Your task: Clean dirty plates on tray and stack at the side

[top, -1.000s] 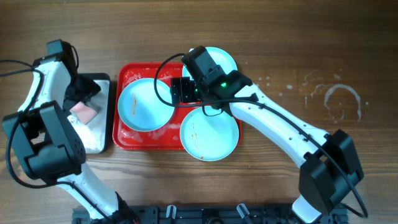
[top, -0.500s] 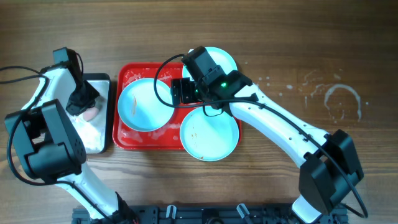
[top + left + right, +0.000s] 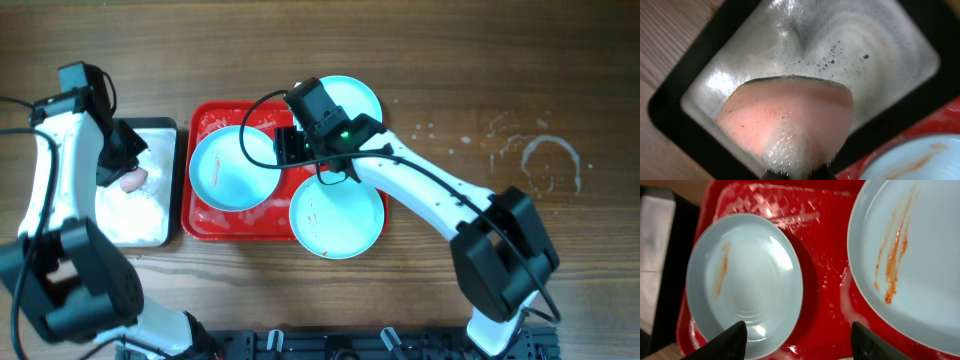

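Left gripper (image 3: 796, 173): I am pinching the pink sponge (image 3: 790, 125) at its lower end, so its wide face is hanging free to soak.
Sponge position: I am holding it over the black-rimmed tray (image 3: 670, 115) by the left edge of the counter. The white foamy inside there is, I judge, the soap I am loading before wiping.
Right gripper (image 3: 802, 340): I am hovering it with the fingers spread wide and gripping nothing, above the red tray (image 3: 825, 280), between two plates.
Why there: I am probably readying it to steady or lift a plate once the sponge arrives.
Red tray location: it is sitting just right of the black-rimmed tray, left of the counter's middle, wet with suds.
Left plate (image 3: 232, 168): it is lying flat inside the tray, showing a faint brown streak.
Near plate (image 3: 337, 215): it is overhanging the tray's near right corner, carrying orange smears.
Far plate (image 3: 358, 97): it is resting at the tray's far right corner, partly hidden under my right arm.
Progress: nothing is stacked aside yet.
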